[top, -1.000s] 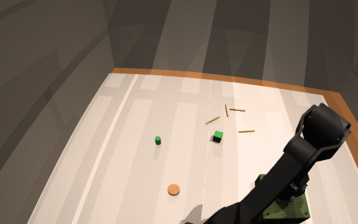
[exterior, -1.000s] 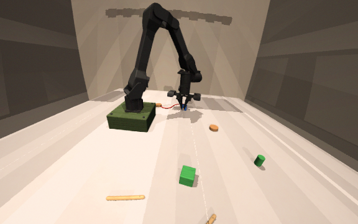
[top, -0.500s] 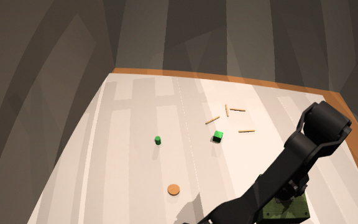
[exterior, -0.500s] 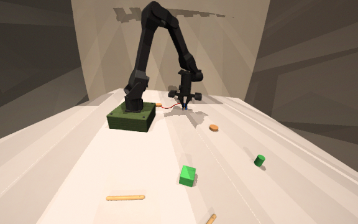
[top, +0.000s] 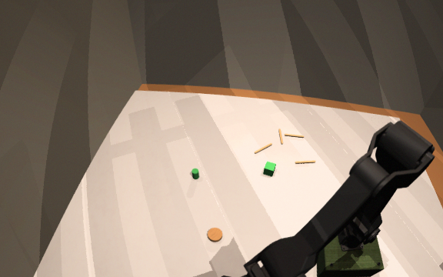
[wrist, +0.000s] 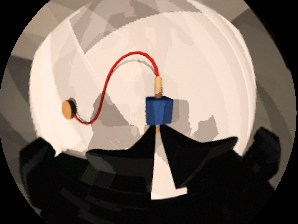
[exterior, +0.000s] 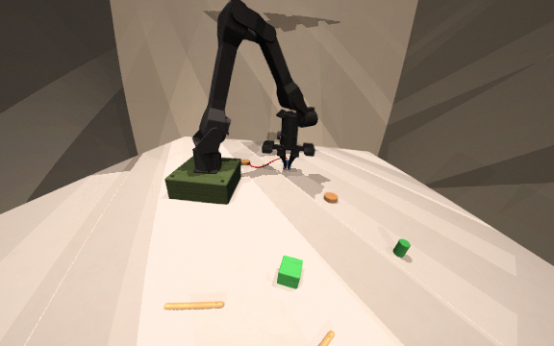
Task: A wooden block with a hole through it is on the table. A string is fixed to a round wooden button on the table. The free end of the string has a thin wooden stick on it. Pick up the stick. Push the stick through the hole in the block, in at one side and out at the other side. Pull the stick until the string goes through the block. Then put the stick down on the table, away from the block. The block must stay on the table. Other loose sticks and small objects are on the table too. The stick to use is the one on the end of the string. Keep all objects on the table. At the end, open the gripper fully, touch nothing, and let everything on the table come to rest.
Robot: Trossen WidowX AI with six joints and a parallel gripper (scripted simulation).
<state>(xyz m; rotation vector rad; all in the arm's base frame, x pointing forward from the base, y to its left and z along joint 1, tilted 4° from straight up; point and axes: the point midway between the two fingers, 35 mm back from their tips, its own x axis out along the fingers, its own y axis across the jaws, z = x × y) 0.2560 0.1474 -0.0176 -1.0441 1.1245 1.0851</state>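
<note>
Red string [wrist: 112,82]: curls across the upper left of the wrist view from a round button [wrist: 67,107] at left to the stick [wrist: 158,87] near the middle; in the exterior view it shows as a thin red line at centre.
Stick: its pale tip pokes up out of the blue block in the wrist view — too small to make out in the exterior view, hidden from the top view.
Gripper [exterior: 287,166]: clenched on the stick, pointing straight down at the table [exterior: 113,250], just right of the arm's green base [exterior: 203,180].
Block with the hole: the blue one, just beyond the fingertips in the wrist view.
Top view only: four loose sticks clustered right of centre, among them one [top: 263,148] slanted and one [top: 305,161] lying level — the arm [top: 344,208] covers the lower right.
Exterior view: a green cube [exterior: 289,271] in the lower middle, a green cylinder [exterior: 401,247] at right, a second brown disc [exterior: 331,197] between it and the gripper, a loose stick [exterior: 193,305] at the bottom.
</note>
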